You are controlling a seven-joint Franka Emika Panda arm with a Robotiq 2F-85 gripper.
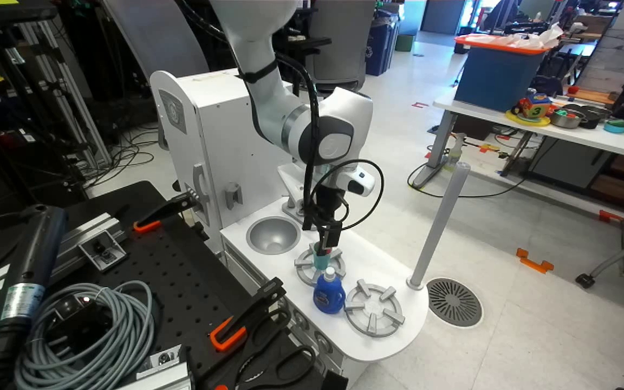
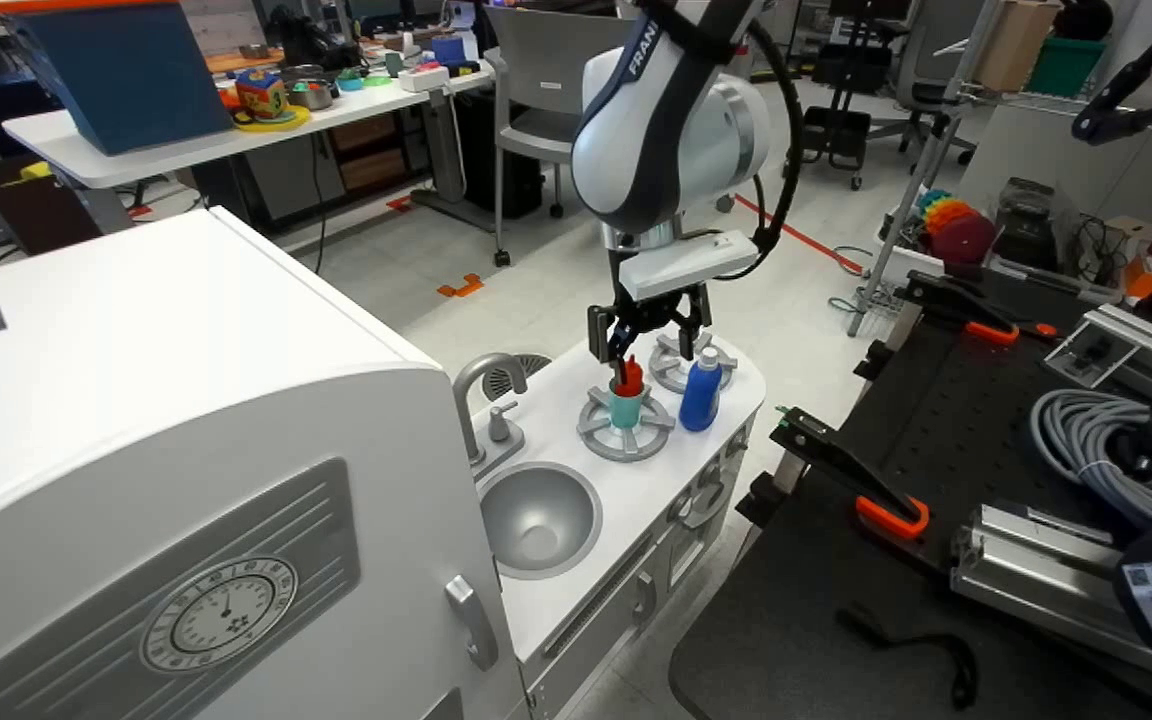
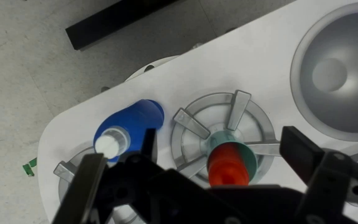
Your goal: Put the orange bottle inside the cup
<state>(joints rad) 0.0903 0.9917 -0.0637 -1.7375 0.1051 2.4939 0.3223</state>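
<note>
The orange bottle (image 2: 630, 378) stands inside the teal cup (image 2: 625, 411), with its upper part showing above the rim. In the wrist view the orange bottle (image 3: 228, 165) leans toward one side of the cup (image 3: 221, 137), and its near end is partly covered by the gripper body. In an exterior view the cup (image 1: 321, 262) shows, but the bottle is mostly hidden by a finger. My gripper (image 2: 644, 348) is open just above the bottle. In the wrist view the fingers of the gripper (image 3: 218, 137) are wide apart, one on each side, not touching bottle or cup.
The cup stands on a grey toy burner (image 2: 626, 452). A blue bottle (image 3: 141, 118) stands close beside, near one finger. A second burner (image 1: 375, 310), a silver sink bowl (image 2: 541, 515), a faucet (image 2: 484, 385) and a grey post (image 1: 439, 225) are on the white counter.
</note>
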